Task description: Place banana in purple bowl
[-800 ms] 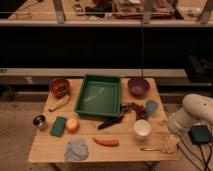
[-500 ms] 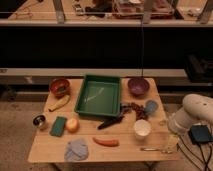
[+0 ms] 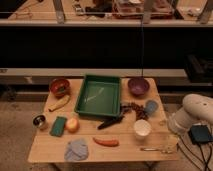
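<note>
The small curved yellow banana (image 3: 59, 104) lies flat on the light wooden bench (image 3: 125, 151) near its left edge. It is just left of the deep green rectangular plastic tray (image 3: 99, 95) and just in front of the round red-orange bowl (image 3: 60, 87). The round dark purple bowl (image 3: 138, 86) stands upright at the back right of the bench, on the far side of the tray from the banana and well apart from it.

In front of the banana sit a small shiny metal cup (image 3: 39, 121), a flat green rectangular sponge (image 3: 58, 126) and a round yellow-orange fruit (image 3: 73, 125), side by side. Nearer the front edge are a crumpled grey-blue cloth (image 3: 77, 149) and an orange carrot (image 3: 106, 142). A dark elongated utensil (image 3: 110, 122) lies by the tray's front right corner. Right of it are a dark reddish cluster (image 3: 132, 107), a pale blue cup (image 3: 151, 106) and a white cup (image 3: 142, 128).

A white rounded robot arm link (image 3: 197, 112) sits low beyond the bench's right end. The end effector itself is in view above the bench's front right part, and its jaws stand wide apart
</note>
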Robot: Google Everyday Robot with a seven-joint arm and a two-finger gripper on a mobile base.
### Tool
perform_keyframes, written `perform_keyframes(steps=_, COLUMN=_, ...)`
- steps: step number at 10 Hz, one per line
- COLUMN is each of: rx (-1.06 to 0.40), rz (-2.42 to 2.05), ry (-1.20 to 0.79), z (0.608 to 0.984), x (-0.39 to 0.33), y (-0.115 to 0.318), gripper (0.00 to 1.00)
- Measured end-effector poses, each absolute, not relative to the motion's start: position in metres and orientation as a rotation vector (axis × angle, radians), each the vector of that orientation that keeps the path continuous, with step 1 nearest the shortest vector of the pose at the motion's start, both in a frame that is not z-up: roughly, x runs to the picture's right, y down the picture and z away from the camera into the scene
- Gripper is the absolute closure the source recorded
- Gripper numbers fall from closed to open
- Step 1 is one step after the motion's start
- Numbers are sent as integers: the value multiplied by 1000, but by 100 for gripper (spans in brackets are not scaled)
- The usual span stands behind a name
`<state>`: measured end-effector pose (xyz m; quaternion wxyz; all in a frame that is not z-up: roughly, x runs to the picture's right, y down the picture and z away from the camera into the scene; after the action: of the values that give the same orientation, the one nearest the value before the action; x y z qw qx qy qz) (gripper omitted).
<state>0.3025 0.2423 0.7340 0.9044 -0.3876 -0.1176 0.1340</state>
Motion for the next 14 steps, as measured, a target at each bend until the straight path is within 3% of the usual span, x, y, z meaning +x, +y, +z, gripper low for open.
perform_keyframes(steps=12, rx=-798, rz=274, ry=-241, z=733, x=302, y=242, gripper=20)
perform_keyframes(steps=14, rx=-740, rz=261, ry=-221, z=723, x=299, y=235, gripper=20)
